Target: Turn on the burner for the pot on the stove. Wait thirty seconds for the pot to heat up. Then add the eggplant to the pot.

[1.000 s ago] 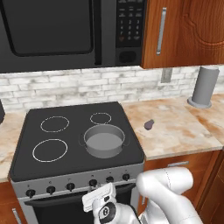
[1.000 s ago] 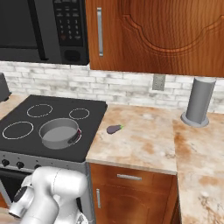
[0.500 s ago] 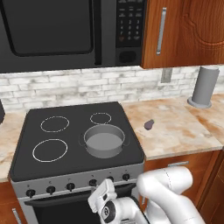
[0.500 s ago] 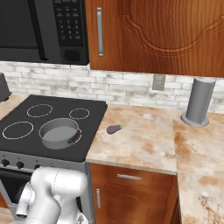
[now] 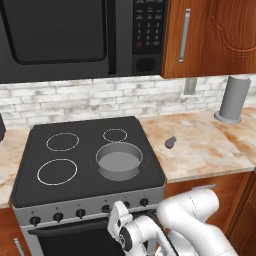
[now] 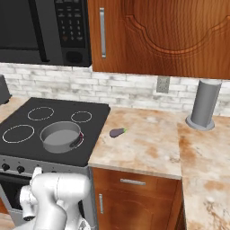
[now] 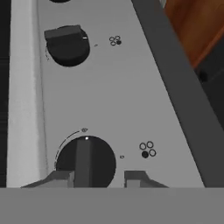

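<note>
The grey pot (image 5: pixel 119 161) (image 6: pixel 60 136) stands on the front right ring of the black stove (image 5: pixel 35 180) (image 6: pixel 96 117). On the counter to the right of the stove lies the small dark purple eggplant (image 5: pixel 170 142) (image 6: pixel 117 132). My gripper (image 5: pixel 118 208) (image 7: pixel 98 177) is low at the silver front strip, below the pot. In the hand view its two fingers flank a black knob (image 7: pixel 86 159) and are open around it. The knob's white mark points up at the arc printed around it.
A second black knob (image 7: pixel 68 43) sits farther along the strip. A tall grey cylinder (image 5: pixel 234 99) (image 6: pixel 202 104) stands at the back right of the counter. A black microwave (image 5: pixel 75 37) and wooden cabinets (image 6: pixel 161 36) hang overhead.
My hand has rolled and edged slightly right at the knob strip. Pot and eggplant have not moved.
</note>
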